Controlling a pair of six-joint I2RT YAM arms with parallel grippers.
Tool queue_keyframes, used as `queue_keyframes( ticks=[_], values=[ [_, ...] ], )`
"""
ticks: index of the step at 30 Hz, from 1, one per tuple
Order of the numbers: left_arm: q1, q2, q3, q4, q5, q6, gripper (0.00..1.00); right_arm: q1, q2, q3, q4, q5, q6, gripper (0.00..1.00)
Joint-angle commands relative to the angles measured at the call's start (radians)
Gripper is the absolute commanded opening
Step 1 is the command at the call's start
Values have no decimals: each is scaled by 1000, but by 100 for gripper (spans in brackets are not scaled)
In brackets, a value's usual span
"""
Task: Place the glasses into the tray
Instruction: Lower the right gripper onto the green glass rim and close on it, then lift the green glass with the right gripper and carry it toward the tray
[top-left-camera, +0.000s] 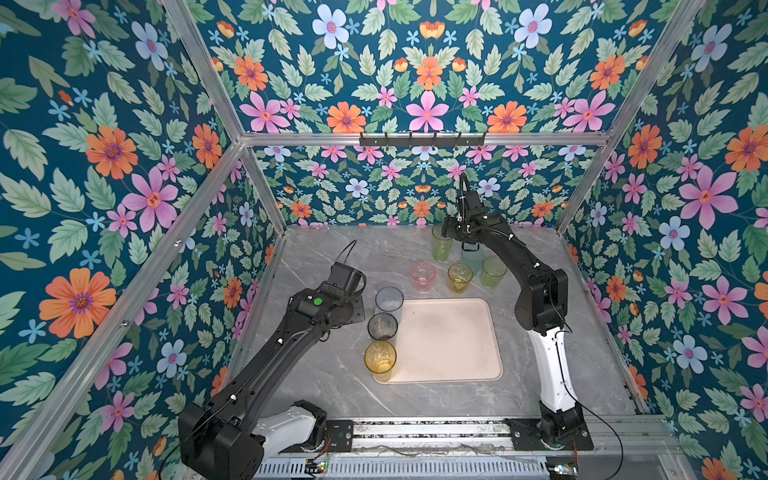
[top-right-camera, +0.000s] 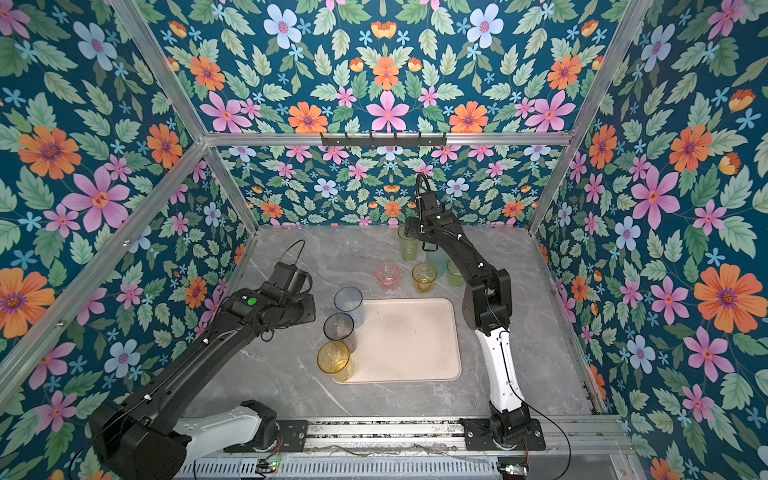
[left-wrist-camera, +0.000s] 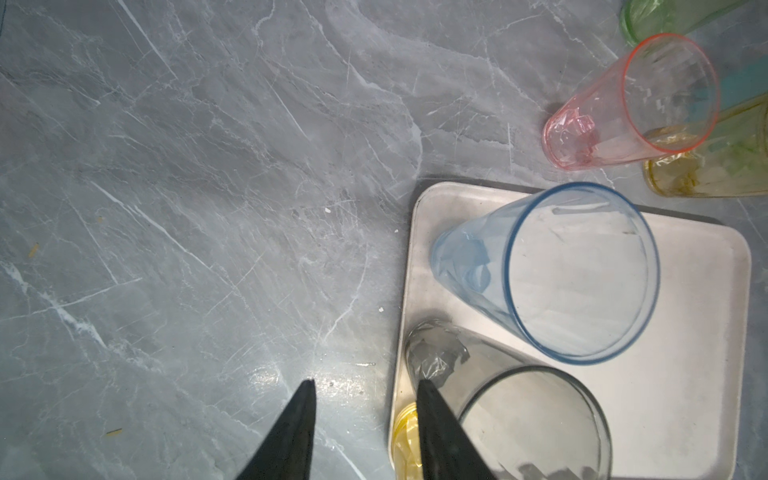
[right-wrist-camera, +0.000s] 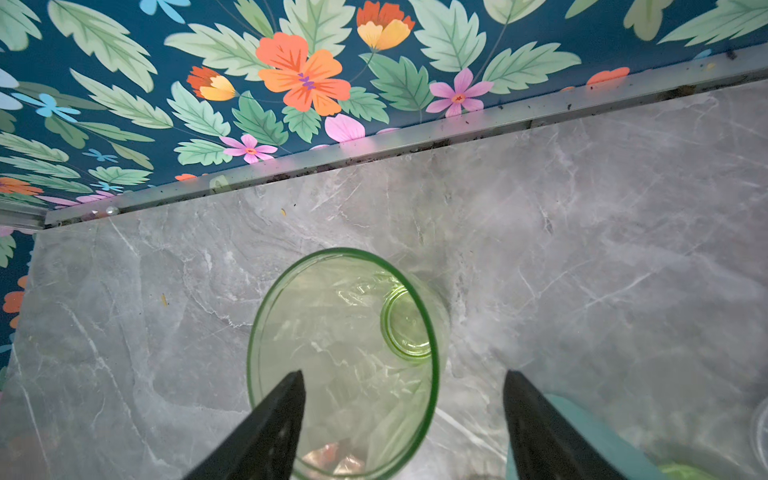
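The pale pink tray lies mid-table. Along its left edge stand three glasses: blue, smoky grey and amber. Behind the tray, on the table, are a pink glass, a short amber one, a short green one and a teal one. A tall green glass stands nearest the back wall. My right gripper is open over it, one finger above its mouth and one outside its rim. My left gripper is open and empty beside the tray's left edge.
The back wall and its metal rail run close behind the tall green glass. The teal glass sits right beside my right gripper's outer finger. Bare grey marble table stretches left of the tray.
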Motion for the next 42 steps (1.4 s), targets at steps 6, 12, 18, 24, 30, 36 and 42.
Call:
queue_keyframes(
  ticks=[6, 12, 18, 24, 30, 36, 42],
  values=[
    [1, -5, -1, 10, 2, 8, 43, -4, 50, 69, -51, 0, -18, 64],
    [1, -7, -3, 12, 4, 11, 43, -6, 81, 110, -69, -8, -33, 55],
    [1, -12, -20, 15, 14, 6, 43, -6, 105, 143, -86, -4, -48, 47],
    [1, -19, -25, 17, 13, 3, 43, -6, 119, 163, -90, -9, -79, 37],
    [1, -20, -31, 23, 19, 0, 42, -6, 125, 170, -90, -17, -88, 19],
    [1, -25, -39, 22, 16, 3, 42, -6, 119, 173, -100, -18, -100, 12],
    [1, -30, -42, 25, 13, 8, 42, -5, 84, 181, -132, -20, -121, 0]
  ],
)
